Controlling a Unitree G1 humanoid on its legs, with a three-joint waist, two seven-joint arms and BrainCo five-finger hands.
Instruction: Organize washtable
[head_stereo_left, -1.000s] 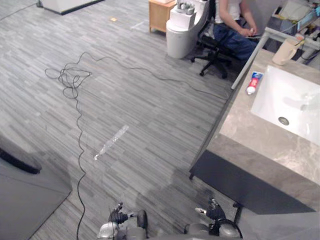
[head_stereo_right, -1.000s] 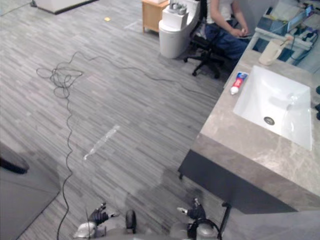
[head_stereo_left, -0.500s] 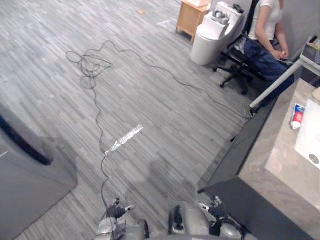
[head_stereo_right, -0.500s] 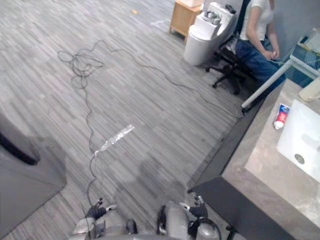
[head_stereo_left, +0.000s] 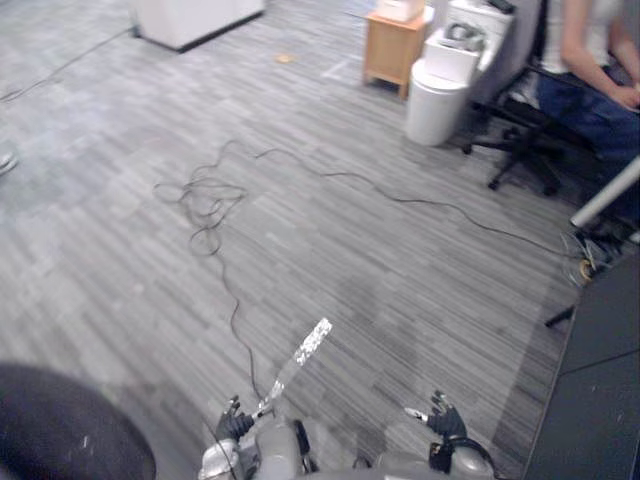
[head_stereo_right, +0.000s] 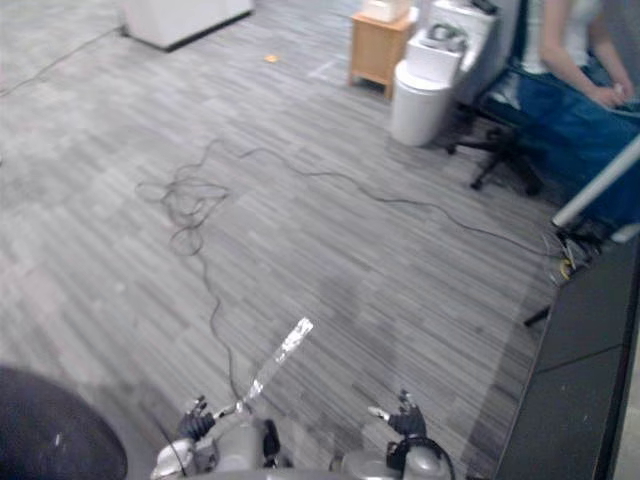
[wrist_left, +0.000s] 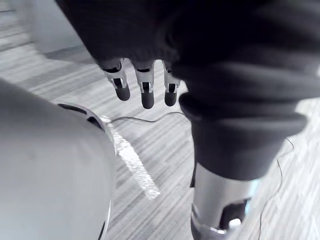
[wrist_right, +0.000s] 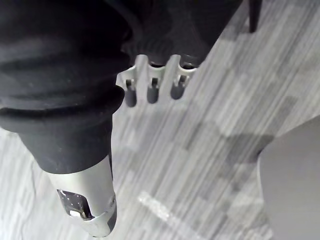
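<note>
Grey plank floor (head_stereo_left: 300, 200) runs across the room, and the washtable (head_stereo_left: 600, 380) stands with its dark side at the near right. Far right, a person (head_stereo_left: 600, 90) sits on an office chair (head_stereo_left: 520, 150), with a white toilet (head_stereo_left: 440, 85) and a wooden cabinet (head_stereo_left: 393, 50) to the left. Left hand (wrist_left: 144, 90) and right hand (wrist_right: 152, 87) hang low over the floor, fingers straight and loose, holding nothing.

A grey plank-patterned floor (head_stereo_left: 140, 260) is seen throughout; a small wooden cabinet (head_stereo_left: 397, 47) and a white toilet (head_stereo_left: 440, 88) are set side by side (just beside a black office chair (head_stereo_left: 519, 150)).
</note>
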